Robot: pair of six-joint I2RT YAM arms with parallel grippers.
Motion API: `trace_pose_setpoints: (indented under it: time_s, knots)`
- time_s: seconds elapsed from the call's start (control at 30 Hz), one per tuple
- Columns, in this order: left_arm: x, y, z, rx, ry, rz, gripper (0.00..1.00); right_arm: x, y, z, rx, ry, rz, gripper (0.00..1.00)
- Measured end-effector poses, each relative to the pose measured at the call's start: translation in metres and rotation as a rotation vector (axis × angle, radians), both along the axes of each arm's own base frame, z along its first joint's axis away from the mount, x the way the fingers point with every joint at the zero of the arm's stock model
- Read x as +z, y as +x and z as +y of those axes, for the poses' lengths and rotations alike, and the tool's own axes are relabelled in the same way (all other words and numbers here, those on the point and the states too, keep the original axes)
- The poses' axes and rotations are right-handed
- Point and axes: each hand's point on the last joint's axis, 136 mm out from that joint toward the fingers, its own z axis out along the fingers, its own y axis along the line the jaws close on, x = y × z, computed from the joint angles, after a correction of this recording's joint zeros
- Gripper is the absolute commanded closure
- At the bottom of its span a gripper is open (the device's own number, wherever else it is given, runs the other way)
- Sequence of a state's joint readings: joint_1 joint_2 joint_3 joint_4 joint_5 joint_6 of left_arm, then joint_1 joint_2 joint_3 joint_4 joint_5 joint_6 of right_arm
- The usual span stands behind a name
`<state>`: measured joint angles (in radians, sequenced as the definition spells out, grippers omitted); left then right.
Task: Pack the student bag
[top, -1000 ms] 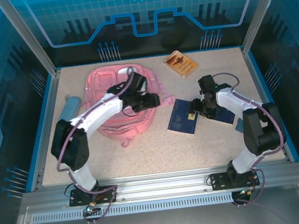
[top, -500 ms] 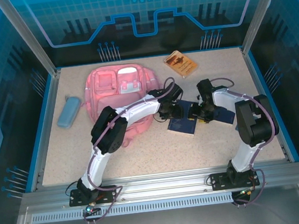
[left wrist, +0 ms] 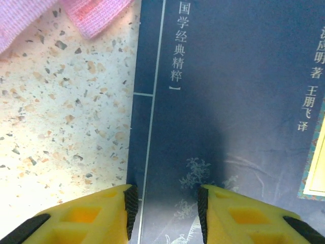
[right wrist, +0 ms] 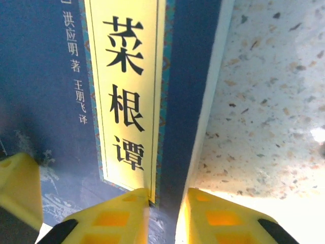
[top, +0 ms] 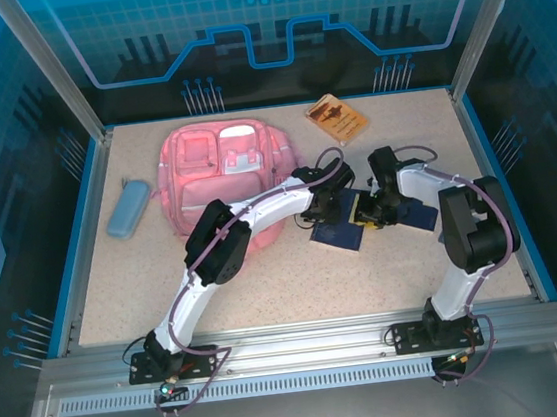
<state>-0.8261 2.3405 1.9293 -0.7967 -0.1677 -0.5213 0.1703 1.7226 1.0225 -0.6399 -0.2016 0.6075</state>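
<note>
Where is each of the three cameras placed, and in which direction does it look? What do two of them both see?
Top external: fixed above and behind the arms, looking down on the table; both arms show, bases at the bottom.
Left wrist: on the left arm, looking down at the book near its spine; left gripper at the bottom.
Right wrist: on the right arm, looking down at the book's yellow label and page edge; right gripper at the bottom.
Shared: both wrist views show the same book.
</note>
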Motion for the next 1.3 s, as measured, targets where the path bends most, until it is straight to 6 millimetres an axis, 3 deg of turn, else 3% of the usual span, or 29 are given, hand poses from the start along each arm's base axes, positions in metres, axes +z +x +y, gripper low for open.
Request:
trace_pose_setpoints:
  time_s: [0.13, 0.27, 0.4, 0.5, 0.67, 0.77, 0.93, 1.07, 1.3]
  knots:
    - [0.001, 0.0, 0.001, 0.0, 0.006, 0.0, 0.59, 0.01, 0.001, -0.001, -0.009, 0.002, -0.016, 1.0]
    - [0.003, 0.001, 0.001, -0.004, -0.003, 0.005, 0.52, 0.015, 0.002, 0.0, -0.016, 0.007, -0.028, 1.0]
    - [0.009, -0.005, 0.013, -0.007, -0.041, 0.053, 0.36, 0.024, 0.004, 0.002, 0.0, 0.022, -0.063, 1.0]
    - [0.022, -0.006, 0.031, 0.029, -0.133, 0.102, 0.3, 0.037, 0.008, 0.006, 0.028, 0.053, -0.116, 1.0]
    - [0.054, 0.018, 0.051, 0.101, -0.34, 0.118, 0.27, 0.053, 0.015, 0.009, 0.055, 0.14, -0.175, 1.0]
    - [0.058, 0.023, 0.045, 0.095, -0.405, 0.131, 0.27, 0.059, 0.018, 0.011, 0.064, 0.197, -0.194, 1.0]
    - [0.044, 0.007, 0.021, 0.057, -0.472, 0.215, 0.26, 0.076, 0.019, 0.02, 0.079, 0.312, -0.246, 1.0]
    - [0.037, -0.002, 0.014, 0.055, -0.511, 0.267, 0.21, 0.093, 0.02, 0.02, 0.075, 0.387, -0.286, 1.0]
    - [0.041, 0.003, 0.006, 0.046, -0.625, 0.284, 0.15, 0.111, 0.022, 0.017, 0.068, 0.474, -0.333, 1.0]
